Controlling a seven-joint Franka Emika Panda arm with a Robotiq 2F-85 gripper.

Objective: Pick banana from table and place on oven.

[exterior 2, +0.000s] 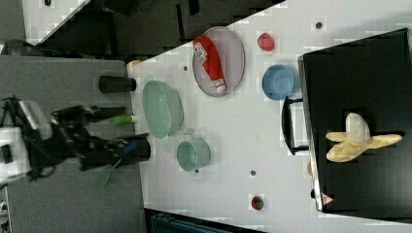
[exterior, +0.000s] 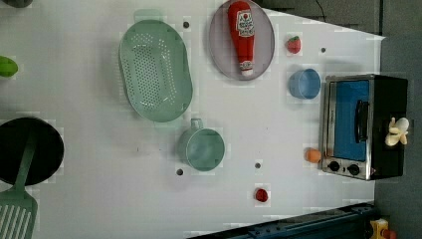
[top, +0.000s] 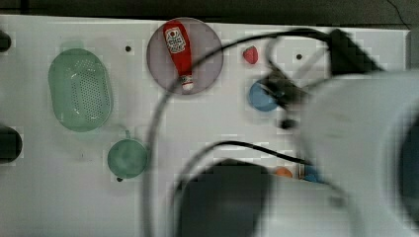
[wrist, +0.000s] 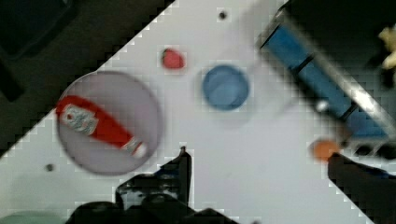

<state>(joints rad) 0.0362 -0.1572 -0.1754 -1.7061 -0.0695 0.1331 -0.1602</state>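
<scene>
- White table (exterior: pixel 278 129) w/ a few small dark holes; dark floor past its far edge in the top view, grey floor and a dark camera rig off the right view's left.
- Left view, left to right: black pan (exterior: pixel 22 149) and green spatula (exterior: pixel 15 211) cut off at frame edge; green colander (exterior: pixel 155 69); green cup (exterior: pixel 201 148); ketchup bottle (exterior: pixel 242 35) lying on a grey plate (exterior: pixel 263 47); red strawberry piece (exterior: pixel 293 44); blue bowl (exterior: pixel 304 83); orange fruit (exterior: pixel 313 155) just beside oven front.
- Oven (exterior: pixel 383 99) at the left view's right, blue glass door facing table centre.
- Banana (exterior 2: pixel 357 138) lies on oven's black top, peel splayed, nothing touching it.
- Gripper (wrist: pixel 259 161): fingers spread wide apart, empty, above bare table in wrist view.
- Top view: blurred arm and cables cover the top view's right, hiding the oven.
</scene>
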